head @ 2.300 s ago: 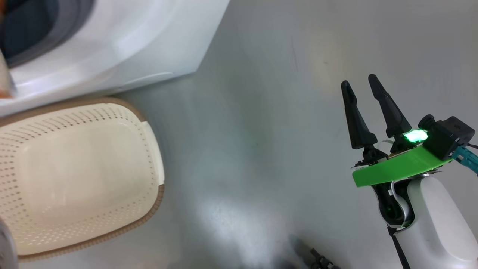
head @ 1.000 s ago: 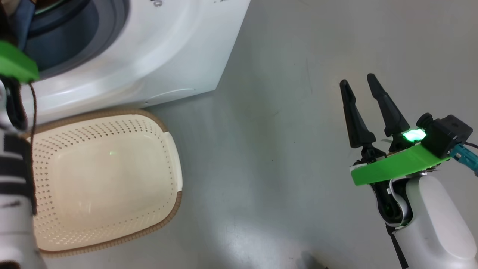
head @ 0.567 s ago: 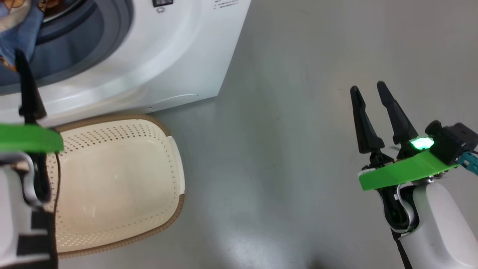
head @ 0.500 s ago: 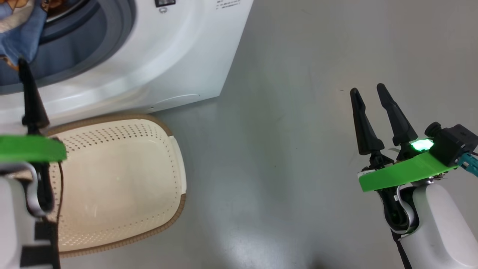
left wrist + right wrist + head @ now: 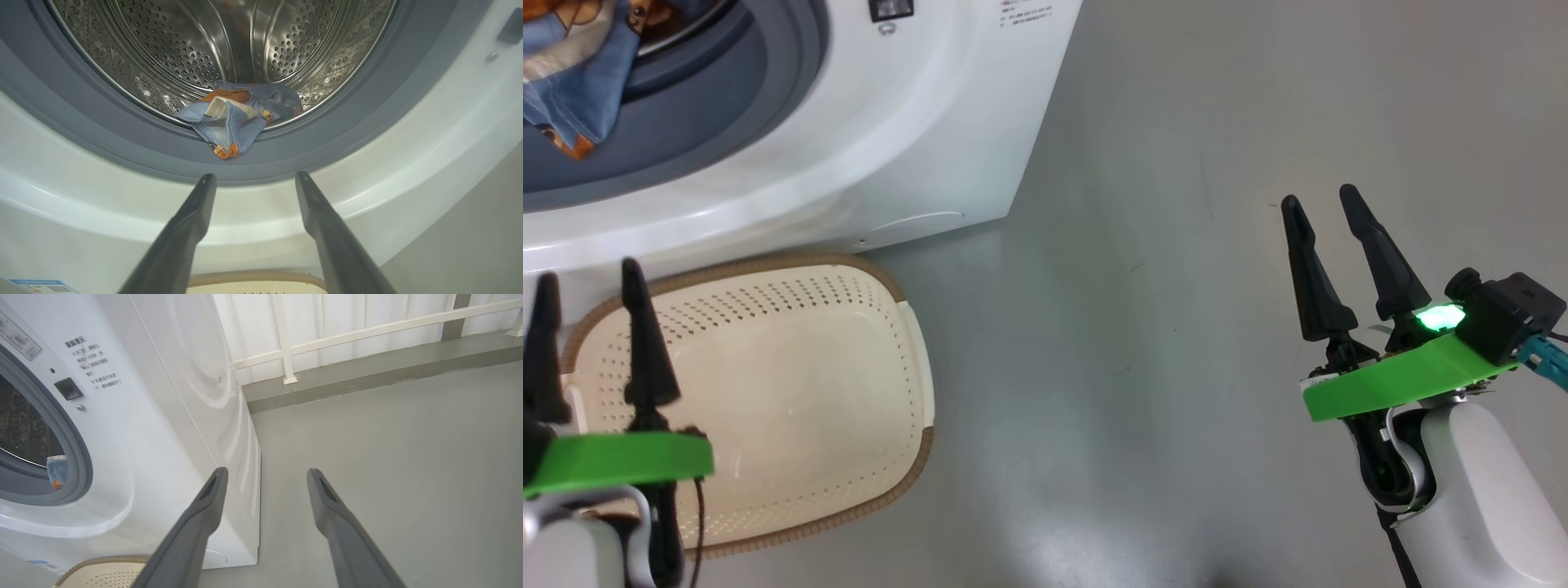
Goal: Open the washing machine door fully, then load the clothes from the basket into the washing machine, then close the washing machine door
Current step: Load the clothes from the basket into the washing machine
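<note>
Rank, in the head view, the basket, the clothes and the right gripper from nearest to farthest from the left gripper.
1. basket: lower left, just behind the fingers of the left gripper.
2. clothes: upper left, in the mouth of the drum.
3. right gripper: far right, across the bare floor.

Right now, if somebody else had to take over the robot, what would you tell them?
Left gripper: open, holding nothing, above the basket, pointing at the washing machine.
Right gripper: open, holding nothing, over the floor.
Clothes: at the drum's front lip, one corner hanging onto the grey gasket.
Basket: on the floor in front of the machine, nothing in it.
Done: door opened, clothes loaded.
Left: probably tuck that corner in, then close the door.
</note>
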